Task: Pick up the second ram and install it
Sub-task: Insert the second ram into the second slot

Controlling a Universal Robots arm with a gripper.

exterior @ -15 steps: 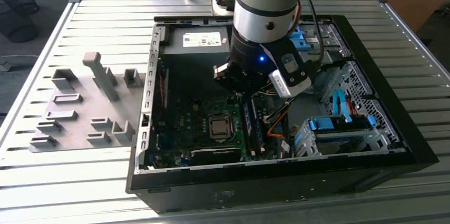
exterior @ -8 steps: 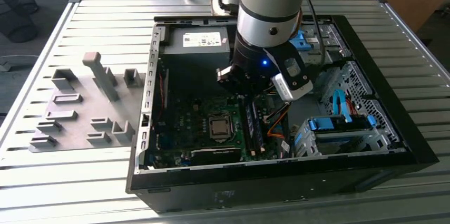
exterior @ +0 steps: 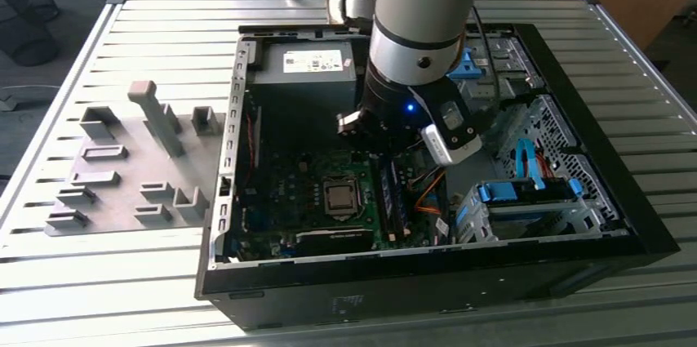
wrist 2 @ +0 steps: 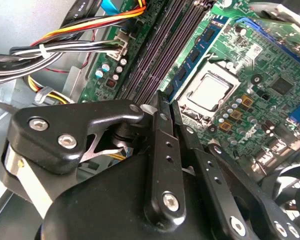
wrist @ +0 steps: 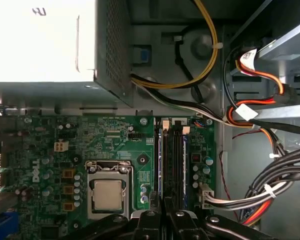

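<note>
My gripper low inside case, jaws nearly pressed together, something most likely pinched. Ram stands in slot just ahead of jaws, long axis in line with them, beside CPU.

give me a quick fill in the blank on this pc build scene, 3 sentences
1. The gripper hangs inside the open computer ____, over the memory slots.
2. The bare processor sits on the ____ motherboard.
3. In the exterior view, the grey holder blocks lie on the table to the case's ____.

Missing words: case; green; left
</note>
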